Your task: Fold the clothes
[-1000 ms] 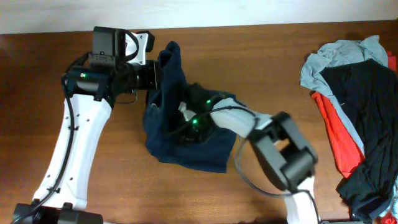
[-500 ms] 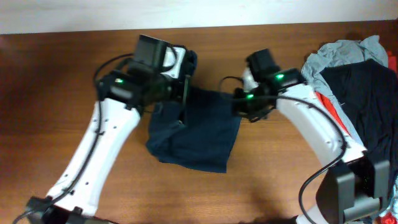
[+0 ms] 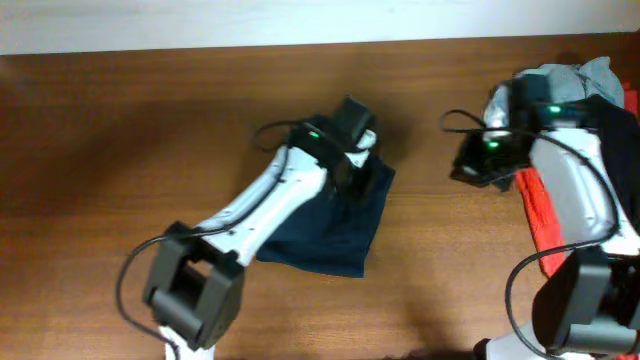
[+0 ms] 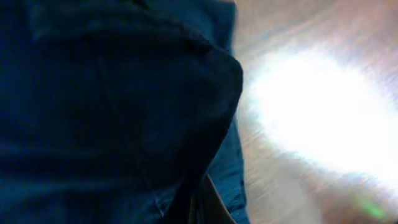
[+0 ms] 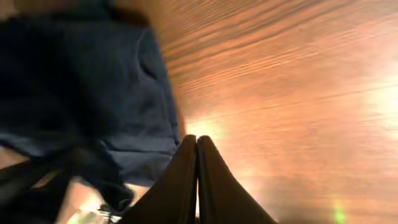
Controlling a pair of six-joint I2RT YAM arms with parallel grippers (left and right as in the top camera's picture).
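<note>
The dark navy shorts [image 3: 330,228] lie bunched on the wooden table, left of centre. My left gripper [image 3: 360,165] sits low over their upper right corner. In the left wrist view the navy cloth [image 4: 112,112] fills the left part of the frame and wraps closely round the shut fingertips [image 4: 202,208], which look pinched on a fold. My right gripper [image 3: 462,168] hangs shut over bare wood to the right of the shorts. The right wrist view shows its fingers [image 5: 197,142] pressed together with nothing between them, and the shorts [image 5: 81,93] off to the left.
A pile of other garments lies at the table's right edge: a light grey shirt [image 3: 560,85], a red shirt [image 3: 540,215] and a black garment [image 3: 620,150]. My right arm stands just beside it. Bare wood [image 3: 150,120] stretches to the left.
The left arm has swung right across the shorts to their upper right corner. The right gripper has pulled away from the shorts toward the garment pile. The shorts now lie lower and flatter.
</note>
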